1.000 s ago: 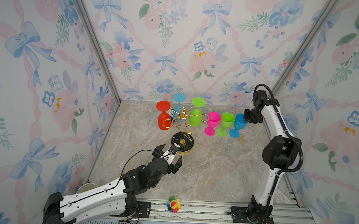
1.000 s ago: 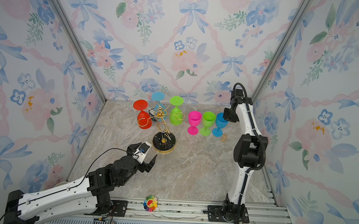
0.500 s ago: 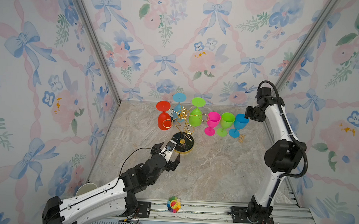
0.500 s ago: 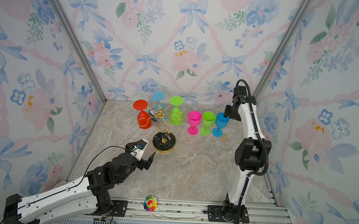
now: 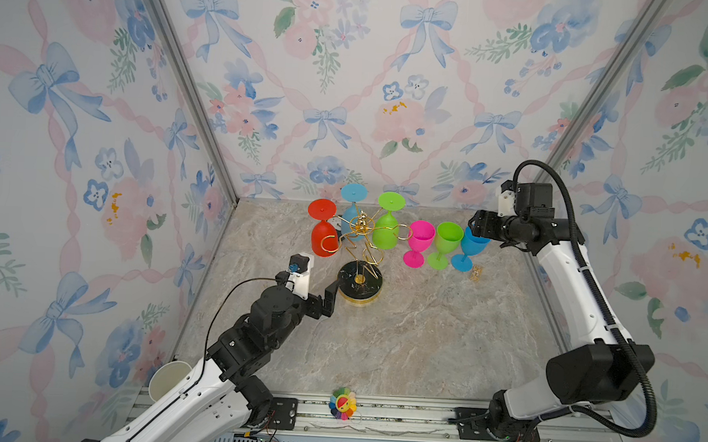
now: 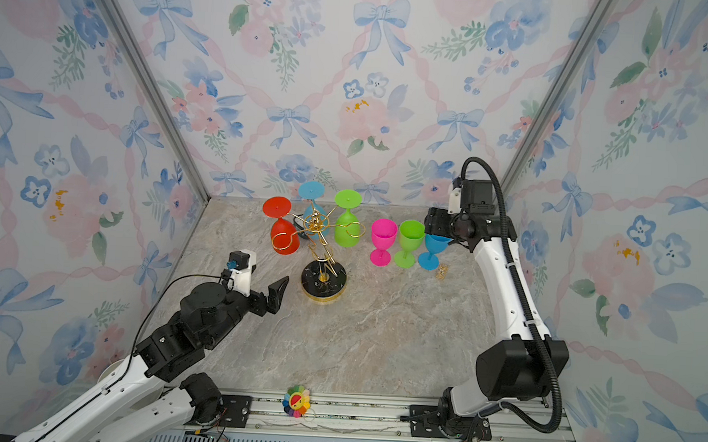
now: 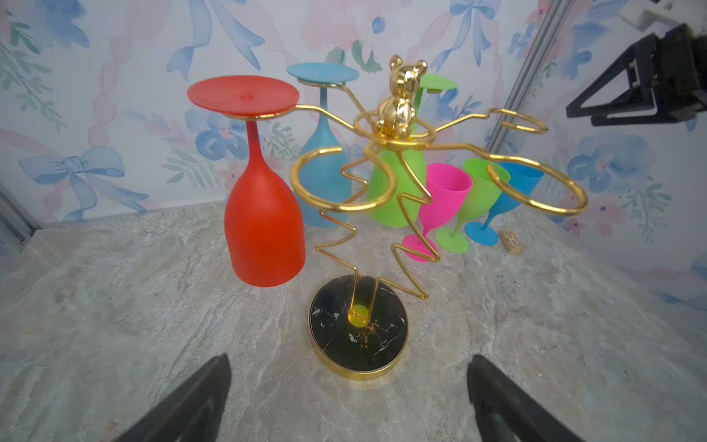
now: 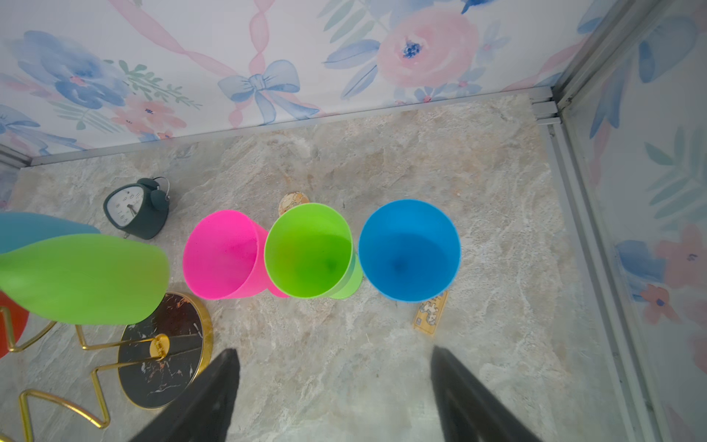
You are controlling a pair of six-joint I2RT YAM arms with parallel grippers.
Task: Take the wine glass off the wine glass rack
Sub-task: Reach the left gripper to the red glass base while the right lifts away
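Just beyond left claw (image 7: 349, 361): wine glass rack (image 7: 382, 333)

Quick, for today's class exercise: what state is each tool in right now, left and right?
Left tool: open, holding nothing.
Right tool: open, holding nothing.

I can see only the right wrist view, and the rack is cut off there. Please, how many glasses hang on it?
Observer: Three hang upside down on the wine glass rack: a red glass, a light blue glass and a green glass.
Operator: Where is the left end effector?
Observer: The left end effector is open and empty, just in front of the rack's black base.
Operator: Which glass is nearest to it?
Observer: The red glass; the other two hang farther back.
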